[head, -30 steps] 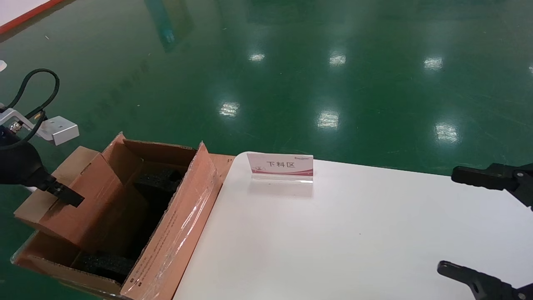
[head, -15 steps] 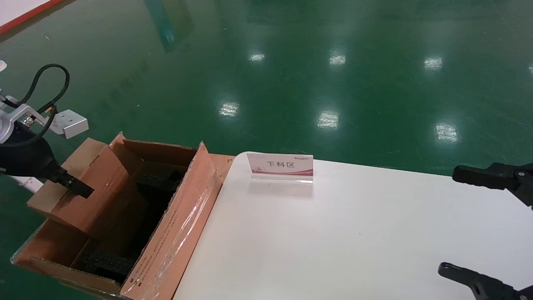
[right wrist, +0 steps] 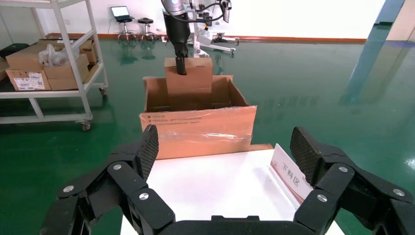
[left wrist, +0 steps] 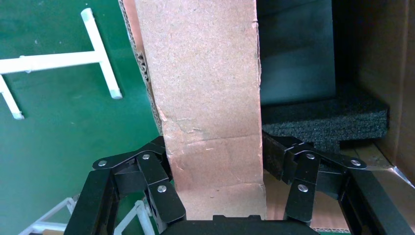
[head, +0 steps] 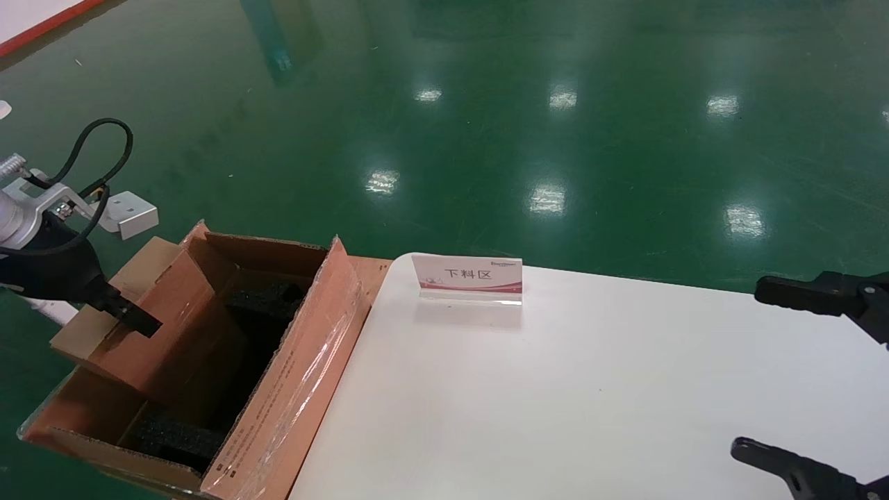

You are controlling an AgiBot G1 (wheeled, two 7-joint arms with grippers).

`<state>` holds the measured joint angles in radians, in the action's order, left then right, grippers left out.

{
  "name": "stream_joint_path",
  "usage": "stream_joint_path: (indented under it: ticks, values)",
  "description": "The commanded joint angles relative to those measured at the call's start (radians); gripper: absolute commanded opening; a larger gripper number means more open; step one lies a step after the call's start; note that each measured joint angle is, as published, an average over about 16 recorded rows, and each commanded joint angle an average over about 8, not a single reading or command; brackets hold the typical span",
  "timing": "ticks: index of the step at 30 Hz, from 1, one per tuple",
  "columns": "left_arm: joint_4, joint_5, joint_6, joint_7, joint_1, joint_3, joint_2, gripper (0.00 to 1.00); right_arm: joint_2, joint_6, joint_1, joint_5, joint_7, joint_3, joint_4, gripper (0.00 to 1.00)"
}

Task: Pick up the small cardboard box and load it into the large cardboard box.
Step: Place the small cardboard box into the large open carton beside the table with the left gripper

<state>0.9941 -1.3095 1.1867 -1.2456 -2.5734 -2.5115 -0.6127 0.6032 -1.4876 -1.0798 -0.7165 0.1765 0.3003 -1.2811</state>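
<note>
While the small cardboard box [head: 149, 326] is already lifted and gripped, it is not yet loaded: the left gripper [left wrist: 215, 166] is clamped on its two sides and holds it over the open top of the large cardboard box [head: 278, 410], its lower part dipping below the carton's rim along the outer wall. The left wrist view shows a black foam block [left wrist: 325, 117] inside the carton just beside the small box, with dark open space past it. Judged from this, pick-up is done; what remains is lowering the box between the foam pieces and letting go. Fit looks tight on the foam side, so a catch on the foam or on a flap seems possible. The right gripper [right wrist: 225, 152] is idle over the near right of the white table [head: 590, 389], fingers spread wide, nothing between them. The carton stands on the floor against the table's left end. The table carries only a small pink-and-white sign [head: 467, 276] near its far edge. Green glossy floor [head: 486, 104] reflects ceiling lights; the right wrist view shows a white shelving rack [right wrist: 73, 58] with cartons, and a white wall beyond.
</note>
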Motion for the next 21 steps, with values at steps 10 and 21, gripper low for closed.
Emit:
stream_joint_path:
  ticks: [10, 21]
  values:
    - [-0.009, -0.012, -0.017, -0.012, 0.027, -0.010, 0.000, 0.00, 0.000, 0.000, 0.000, 0.000, 0.000, 0.001, 0.000, 1.00]
    - [-0.067, -0.006, -0.058, -0.009, 0.085, -0.007, -0.016, 0.00, 0.000, 0.000, 0.000, 0.001, -0.001, 0.001, 0.000, 1.00]
